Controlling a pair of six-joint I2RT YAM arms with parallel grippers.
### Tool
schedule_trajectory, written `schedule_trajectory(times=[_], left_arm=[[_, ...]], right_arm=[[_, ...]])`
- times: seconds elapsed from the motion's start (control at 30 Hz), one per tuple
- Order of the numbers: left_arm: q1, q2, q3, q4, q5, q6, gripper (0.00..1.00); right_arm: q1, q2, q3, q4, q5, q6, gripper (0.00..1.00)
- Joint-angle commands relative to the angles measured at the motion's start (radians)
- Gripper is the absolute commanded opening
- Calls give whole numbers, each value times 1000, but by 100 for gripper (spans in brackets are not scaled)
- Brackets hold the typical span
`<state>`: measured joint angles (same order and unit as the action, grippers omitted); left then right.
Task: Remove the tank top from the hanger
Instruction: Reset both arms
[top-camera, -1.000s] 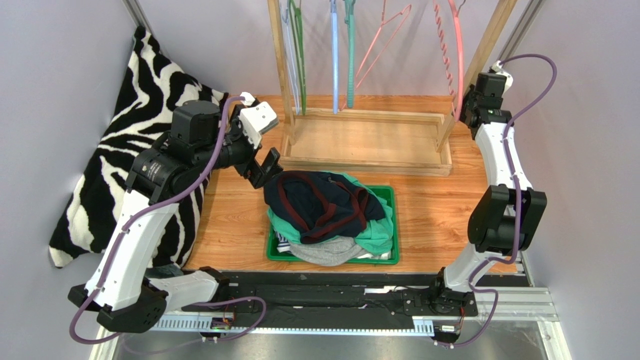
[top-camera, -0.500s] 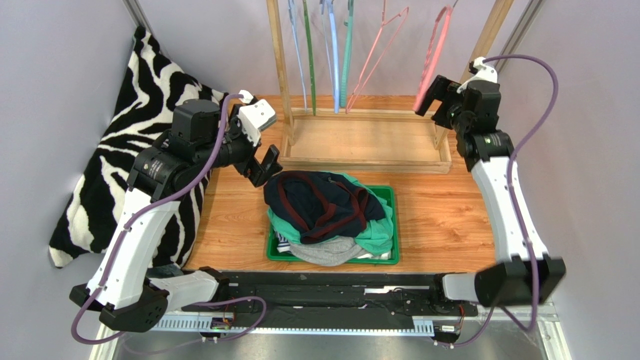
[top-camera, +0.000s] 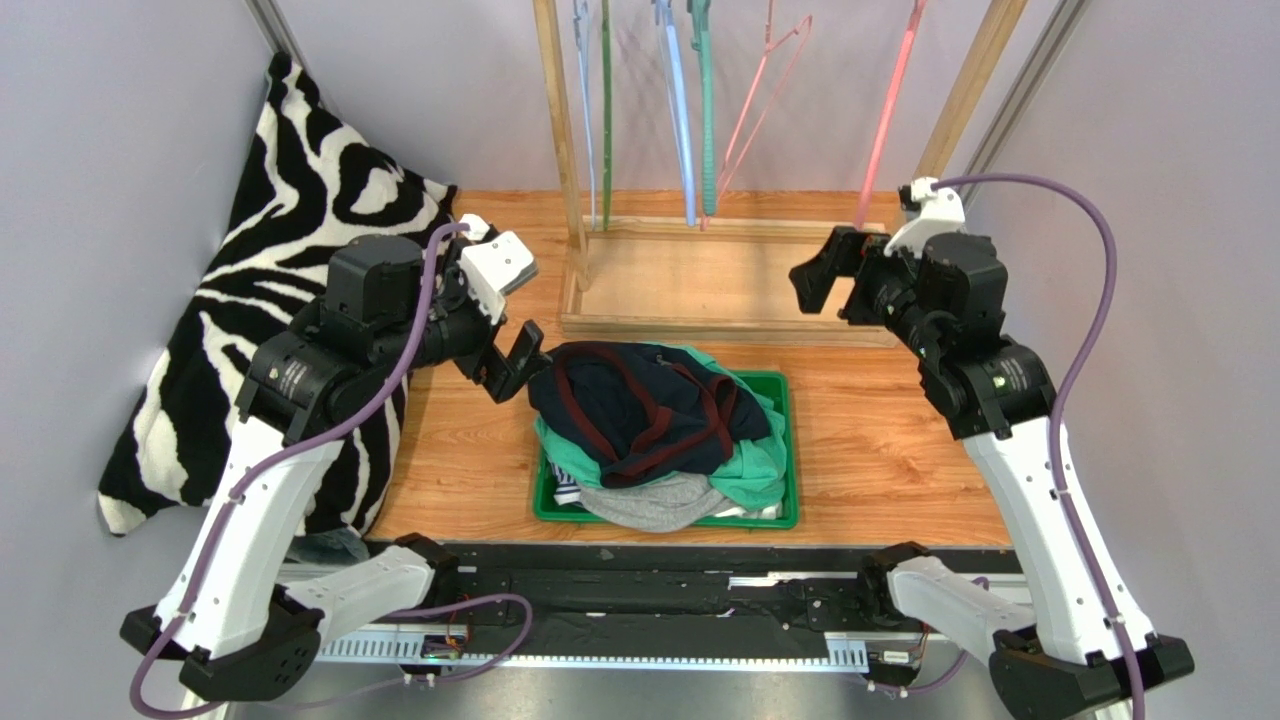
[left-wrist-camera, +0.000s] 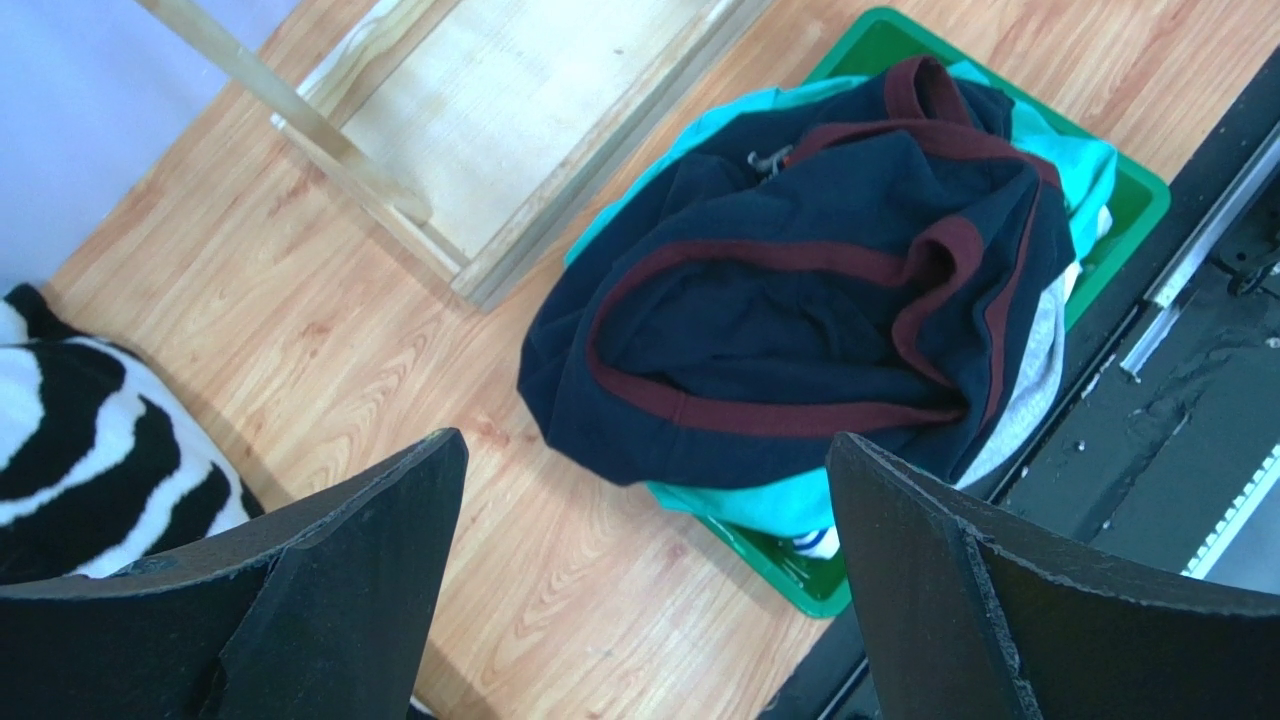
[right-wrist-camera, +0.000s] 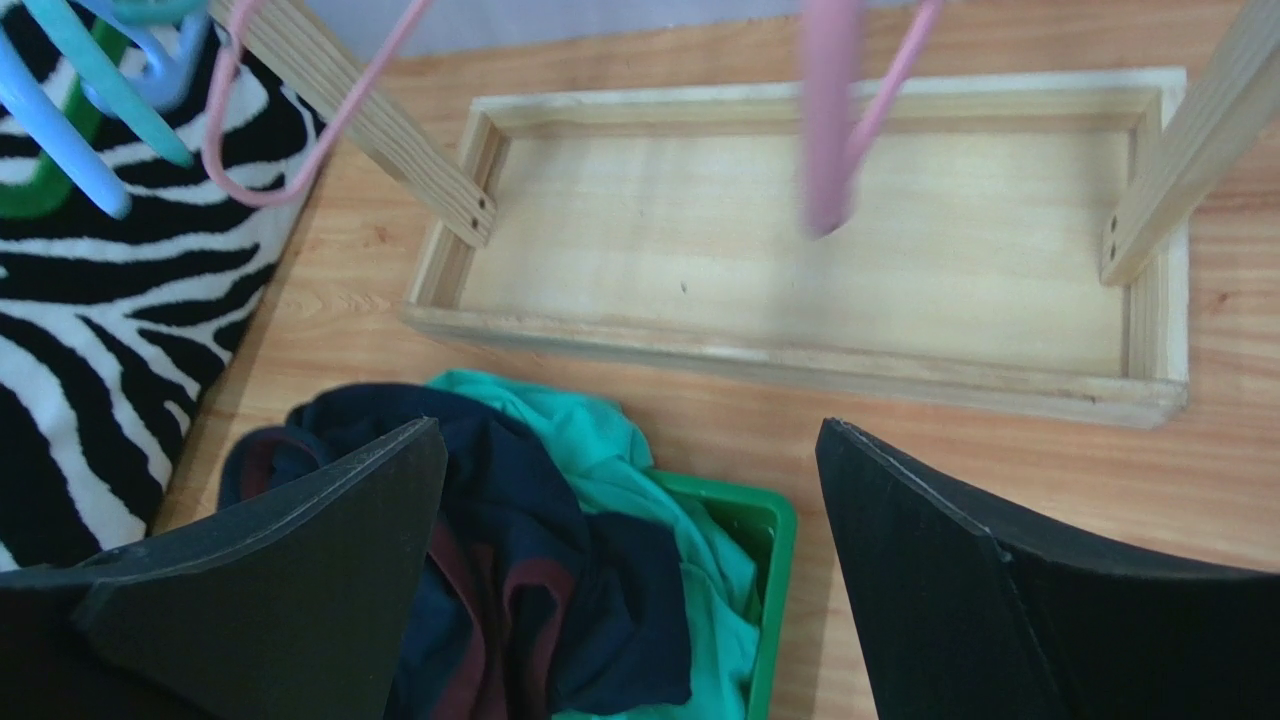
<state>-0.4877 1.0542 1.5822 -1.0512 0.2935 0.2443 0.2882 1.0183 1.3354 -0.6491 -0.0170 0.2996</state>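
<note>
The tank top (top-camera: 646, 402), navy with maroon trim, lies crumpled on top of a clothes pile in the green bin (top-camera: 784, 450); it also shows in both wrist views (left-wrist-camera: 781, 300) (right-wrist-camera: 496, 578). A bare pink hanger (top-camera: 887, 105) (right-wrist-camera: 830, 120) hangs on the wooden rack. My left gripper (top-camera: 519, 357) (left-wrist-camera: 643, 443) hovers open just left of the pile, nothing between its fingers. My right gripper (top-camera: 830, 279) (right-wrist-camera: 630, 428) is open and empty over the rack's base, right of and beyond the bin.
Several other bare hangers, green (top-camera: 606, 90), blue (top-camera: 679, 105) and pink (top-camera: 759, 90), hang on the rack above its wooden tray base (top-camera: 721, 285). A zebra-print cloth (top-camera: 286, 225) drapes against the left wall. Teal and grey garments lie under the tank top.
My right arm has swung away from the rack's right post, down and to the left, and its jaws now show open. The pink hanger has swung. My left gripper has shifted slightly nearer.
</note>
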Motion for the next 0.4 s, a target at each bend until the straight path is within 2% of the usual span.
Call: schedule_trajectory(times=[0.0,0.13,0.37], left_arm=[[9,-65,-40,29,-22,1,99],[9,-117,-79,49,-62,4,99],[20,-122,-88,49,-103,10,99]], right_arm=[[0,-128,-76,-3,8,-40,100],[2,-193,-117,-3,-3,-51,100],[2,-213,-151,-6,-3,-68,100]])
